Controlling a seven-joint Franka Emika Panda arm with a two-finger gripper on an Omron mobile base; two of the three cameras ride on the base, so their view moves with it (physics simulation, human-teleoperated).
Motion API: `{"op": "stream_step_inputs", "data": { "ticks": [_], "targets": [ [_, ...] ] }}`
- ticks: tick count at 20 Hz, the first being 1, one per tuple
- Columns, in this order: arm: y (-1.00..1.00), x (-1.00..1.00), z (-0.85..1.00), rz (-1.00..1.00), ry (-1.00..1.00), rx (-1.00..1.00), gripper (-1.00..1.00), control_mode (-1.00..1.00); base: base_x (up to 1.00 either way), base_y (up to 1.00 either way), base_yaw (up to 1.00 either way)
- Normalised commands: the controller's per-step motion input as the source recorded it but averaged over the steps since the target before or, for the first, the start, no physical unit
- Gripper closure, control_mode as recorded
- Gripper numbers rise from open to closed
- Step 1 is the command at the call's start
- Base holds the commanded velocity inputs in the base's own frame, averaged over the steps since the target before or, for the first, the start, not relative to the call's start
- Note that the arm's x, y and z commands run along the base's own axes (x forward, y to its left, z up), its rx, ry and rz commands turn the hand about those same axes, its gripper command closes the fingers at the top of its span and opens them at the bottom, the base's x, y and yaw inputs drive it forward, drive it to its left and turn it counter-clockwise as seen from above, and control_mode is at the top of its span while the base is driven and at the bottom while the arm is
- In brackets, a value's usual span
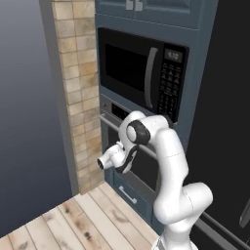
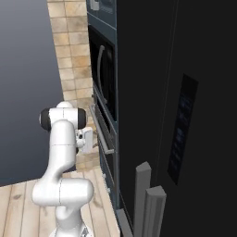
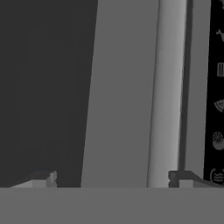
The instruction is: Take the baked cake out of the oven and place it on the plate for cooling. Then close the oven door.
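Gripper (image 3: 109,177) spread wide close before the oven door (image 3: 122,87), fingertips either side of its silver bar handle (image 3: 168,87), black microwave (image 1: 141,73) above.

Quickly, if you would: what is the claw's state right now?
Claw: open, holding nothing, fingers either side of the oven door's bar handle.

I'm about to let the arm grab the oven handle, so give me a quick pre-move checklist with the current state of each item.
1. Grey steel oven door shut, not yet opened: ok.
2. Long silver bar handle in front of the hand camera, between the fingertips: ok.
3. Two-finger gripper open: ok.
4. Fingers touching the handle: cannot tell.
5. Gripper empty: ok.
6. Black microwave above, apart from the arm: ok.
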Motion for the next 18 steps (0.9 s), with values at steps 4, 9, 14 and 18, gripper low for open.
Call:
{"op": "stream_step_inputs", "data": {
  "ticks": [4, 9, 14, 18],
  "targets": [
    [-0.39, 0.11, -0.26, 0.00, 0.00, 0.00, -1.00, -1.00, 0.00, 0.00, 0.00],
    [-0.45, 0.10, -0.08, -0.03, -0.04, 0.04, -1.00, -1.00, 0.00, 0.00, 0.00],
    [-0.49, -0.06, 0.00, -0.02, -0.22, 0.11, -1.00, -1.00, 0.00, 0.00, 0.00],
    [-0.59, -0.01, 0.00, -0.04, -0.23, 0.12, -1.00, -1.00, 0.00, 0.00, 0.00]
  ]
}}
